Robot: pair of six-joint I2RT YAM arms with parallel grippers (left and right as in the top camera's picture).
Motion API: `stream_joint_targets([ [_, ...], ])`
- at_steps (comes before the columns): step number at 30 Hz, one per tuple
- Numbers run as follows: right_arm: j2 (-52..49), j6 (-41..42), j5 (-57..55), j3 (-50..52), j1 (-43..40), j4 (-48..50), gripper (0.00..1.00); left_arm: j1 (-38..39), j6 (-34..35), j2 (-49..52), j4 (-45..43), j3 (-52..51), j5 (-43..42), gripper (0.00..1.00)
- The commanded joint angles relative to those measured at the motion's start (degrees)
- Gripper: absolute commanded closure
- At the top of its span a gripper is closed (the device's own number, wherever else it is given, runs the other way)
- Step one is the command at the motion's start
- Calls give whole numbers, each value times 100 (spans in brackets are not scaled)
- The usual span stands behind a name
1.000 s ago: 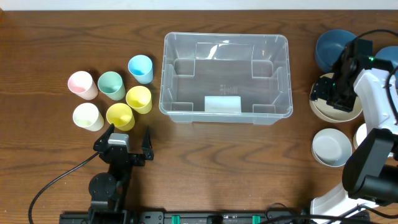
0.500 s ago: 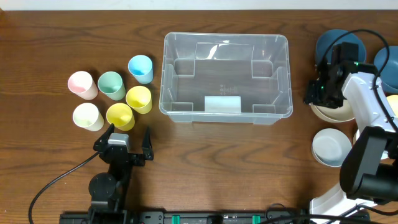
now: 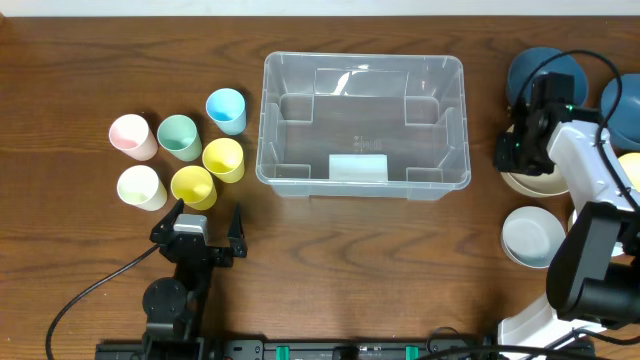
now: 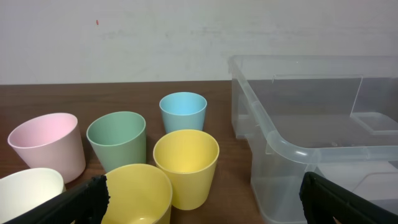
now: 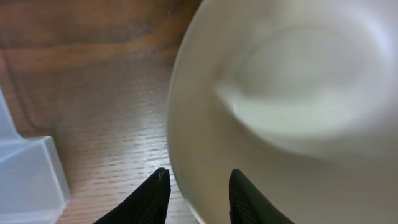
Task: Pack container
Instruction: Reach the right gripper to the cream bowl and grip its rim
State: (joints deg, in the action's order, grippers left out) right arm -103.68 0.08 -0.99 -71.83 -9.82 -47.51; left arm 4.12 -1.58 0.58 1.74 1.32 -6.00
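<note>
Now the right gripper (image 5: 198, 186) straddles the rim of the cream bowl (image 5: 280, 93), fingers slightly apart; the left gripper (image 4: 202, 196) gapes wide near the cups (image 4: 185, 165).

no legible text, container label (image 3: 358, 167) blank

— Where can the left gripper (image 3: 207, 213) pass?
— Over the bare table (image 3: 330, 260) in front of the container (image 3: 365, 57). The yellow cup (image 3: 193, 186) stands just before its spread fingers. Between the light blue cup (image 3: 226, 110) and the container wall, only a narrow lane.
— And at the right?
— The cream bowl (image 3: 540, 183) sits right under the right gripper (image 5: 199, 177); a dark blue bowl (image 3: 528, 75) and a white bowl (image 3: 533, 237) flank it.
</note>
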Motion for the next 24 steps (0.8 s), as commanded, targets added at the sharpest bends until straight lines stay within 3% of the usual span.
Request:
stream_joint_targets([
  [1,-26,-105,-72,162,46,63,71,-35,-74,-35,186,-109,-68,2],
  [12,-26,-94,-334,162,46,63,98,-35,-74,-35,186,-109,-68,2],
  [24,-26,-85,-411,136,9,184,99,-35,-74,-35,186,-109,-68,2],
])
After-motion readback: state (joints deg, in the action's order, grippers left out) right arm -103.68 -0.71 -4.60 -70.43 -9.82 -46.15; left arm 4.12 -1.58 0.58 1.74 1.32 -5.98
